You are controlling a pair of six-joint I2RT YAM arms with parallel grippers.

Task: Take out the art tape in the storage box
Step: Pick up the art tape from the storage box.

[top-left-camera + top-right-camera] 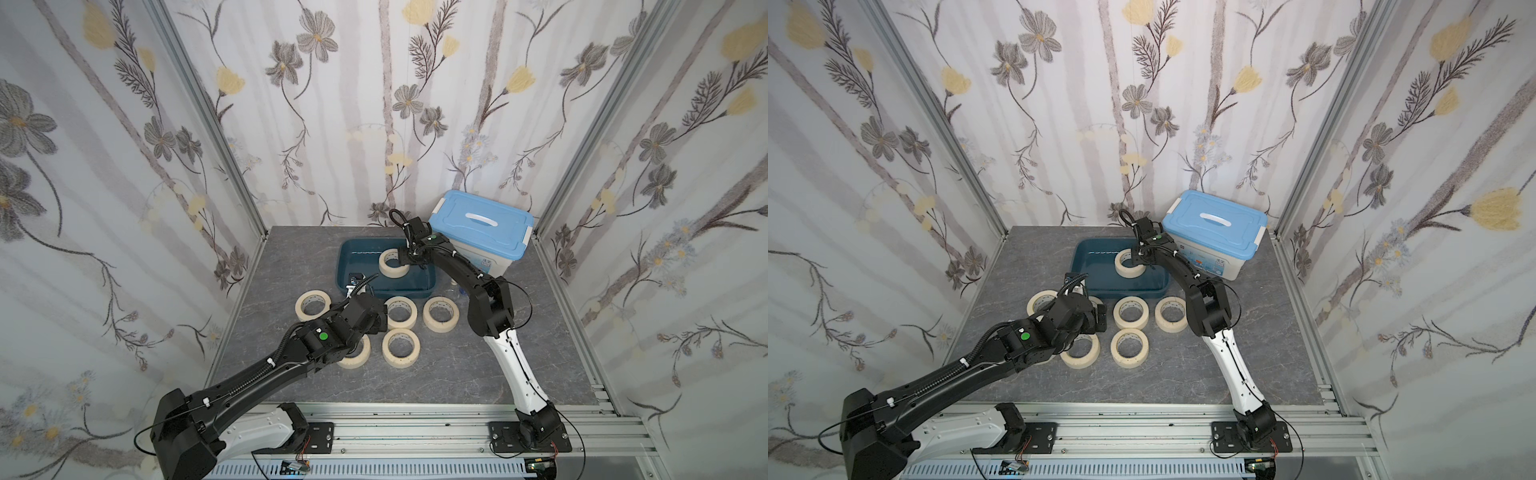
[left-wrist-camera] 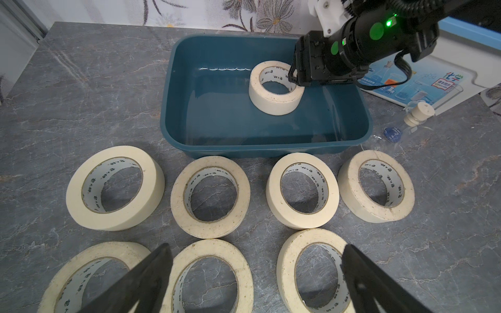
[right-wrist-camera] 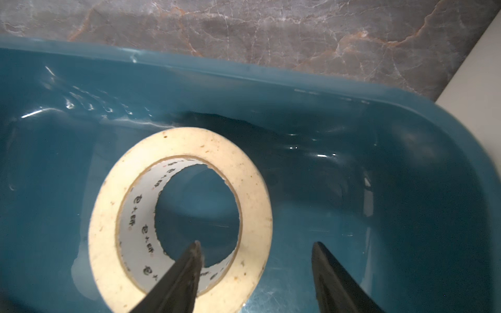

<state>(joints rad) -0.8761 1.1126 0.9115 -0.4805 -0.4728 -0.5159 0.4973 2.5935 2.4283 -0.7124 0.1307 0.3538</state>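
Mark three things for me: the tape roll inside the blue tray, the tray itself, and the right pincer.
tape roll (image 2: 273, 104): left wrist view, outer side wall.
blue tray (image 2: 257, 150): left wrist view, near outer wall.
right pincer (image 3: 256, 243): right wrist view, midway between fingertips, over the roll's top face.

The white core of the art tape roll (image 3: 141, 216) straddled by the right hand (image 3: 256, 244) bears repeated black Chinese characters, too slanted to read surely. The rolls (image 2: 179, 197) ahead of the left hand (image 2: 256, 246) carry the same print. Beside the right hand, the label (image 2: 433, 86) on the white tub (image 2: 461, 48) reads "化学"; its small badge is illegible.
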